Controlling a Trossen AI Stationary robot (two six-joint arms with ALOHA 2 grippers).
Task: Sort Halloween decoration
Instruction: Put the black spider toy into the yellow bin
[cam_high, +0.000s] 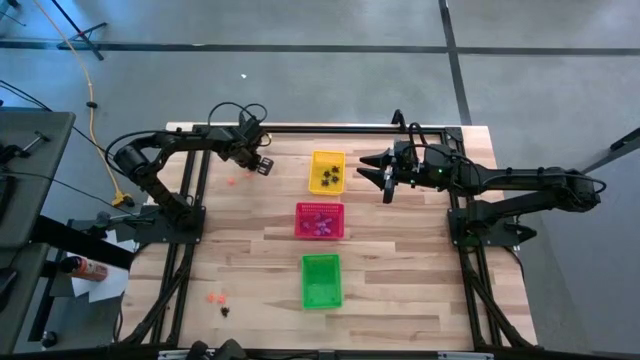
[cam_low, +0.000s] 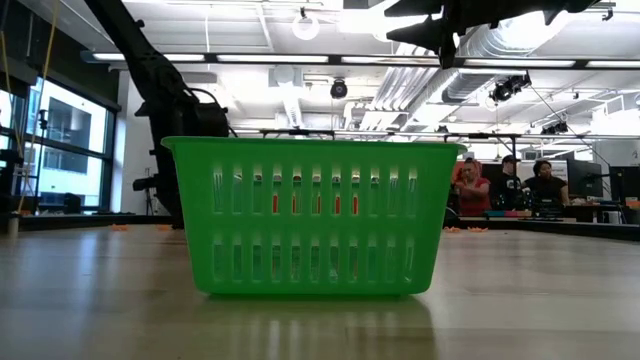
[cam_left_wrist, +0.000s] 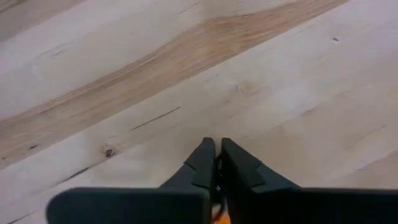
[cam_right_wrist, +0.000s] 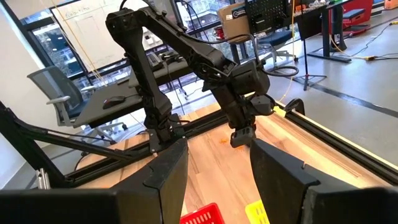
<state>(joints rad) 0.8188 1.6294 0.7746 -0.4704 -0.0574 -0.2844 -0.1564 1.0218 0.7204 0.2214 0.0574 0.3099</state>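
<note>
The left tool (cam_high: 264, 166) was closed low over the table (cam_high: 400, 300), an orange trinket (cam_high: 232, 182) just beside it, while the right tool (cam_high: 385, 180) hung open beside the yellow basket (cam_high: 327, 172) holding black trinkets (cam_high: 331, 177), others lying near the table's front-left corner.

The left arm is folded at the elbow and stretched forward, its wrist bent down. The left gripper (cam_high: 263, 166) is pointed downward; its fingers (cam_left_wrist: 202, 163) are pressed together, with something orange glimpsed between them at their base. The right arm is folded back at the elbow, its forearm raised and level. The right gripper (cam_high: 377, 177) is held apart, its two fingers (cam_right_wrist: 166, 177) spread wide.
</note>
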